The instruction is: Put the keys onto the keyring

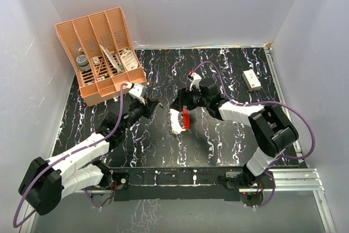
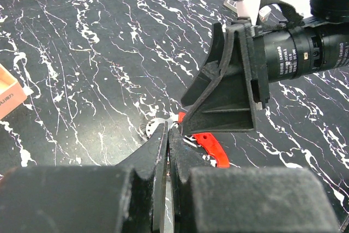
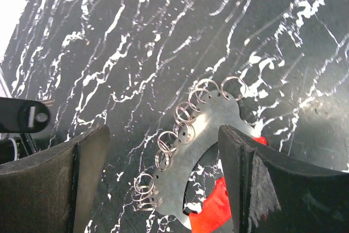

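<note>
The keyring (image 1: 178,121) lies on the black marbled table: a pale metal crescent with several small split rings along its edge and a red crescent (image 3: 210,211) on one side. My right gripper (image 3: 163,140) is open and just behind it, low over the table. My left gripper (image 2: 167,130) is shut to a thin slit, its tips in the air left of the keyring, clear of it and of the right gripper. No key shows in any view; I cannot tell if one is pinched in the slit.
An orange divided organiser (image 1: 101,53) with small items stands at the back left; its corner shows in the left wrist view (image 2: 8,94). A small white box with a red mark (image 1: 251,80) lies at the back right. Both arms reach mid-table.
</note>
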You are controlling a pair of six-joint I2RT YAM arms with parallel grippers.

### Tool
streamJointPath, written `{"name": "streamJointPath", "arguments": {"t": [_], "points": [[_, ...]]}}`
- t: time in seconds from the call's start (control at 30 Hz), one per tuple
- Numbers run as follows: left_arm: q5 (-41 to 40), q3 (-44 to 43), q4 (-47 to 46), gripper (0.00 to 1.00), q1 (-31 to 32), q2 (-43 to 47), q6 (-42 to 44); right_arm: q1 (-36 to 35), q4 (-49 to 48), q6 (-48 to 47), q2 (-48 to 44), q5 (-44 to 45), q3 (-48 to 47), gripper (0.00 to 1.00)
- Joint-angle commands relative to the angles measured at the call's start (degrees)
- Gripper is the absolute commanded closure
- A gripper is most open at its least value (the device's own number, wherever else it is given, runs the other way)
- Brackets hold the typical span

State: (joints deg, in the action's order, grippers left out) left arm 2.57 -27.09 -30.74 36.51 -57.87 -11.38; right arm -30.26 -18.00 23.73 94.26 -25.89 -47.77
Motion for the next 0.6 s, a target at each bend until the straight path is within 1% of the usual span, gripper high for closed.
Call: {"name": "streamJointPath", "arguments": {"t": [0.0,0.13,0.3,0.4,0.47,0.57], "points": [[-0.28,-0.34,-0.8,1.0,0.14,0.8,0.08,0.11,5.7,3.24,0.61,4.48,-3.35,0.23],[-0.28,-0.56,-1.09,1.0,0.14,0.13,0.04,-0.41,8.94,4.75,0.76,5.51,-4.12,0.29],[-0.93,-0.84,-0.78,1.0,0.14,-0.15,0.21,-5.32,12.45,3.71,0.95,12.28,-5.13,0.28],[-1.48,-0.74,-0.07,1.0,0.14,0.58,0.39,-7.75,12.73,2.91,1.67,13.25,-5.47,0.29],[-2.2,-0.67,0.61,1.0,0.18,1.37,0.43,-9.41,12.25,1.94,2.11,13.69,-5.51,0.32],[-3.0,-0.14,1.3,1.0,0.14,2.53,0.65,-10.65,10.87,-0.01,3.04,14.2,-5.27,0.32]]}}
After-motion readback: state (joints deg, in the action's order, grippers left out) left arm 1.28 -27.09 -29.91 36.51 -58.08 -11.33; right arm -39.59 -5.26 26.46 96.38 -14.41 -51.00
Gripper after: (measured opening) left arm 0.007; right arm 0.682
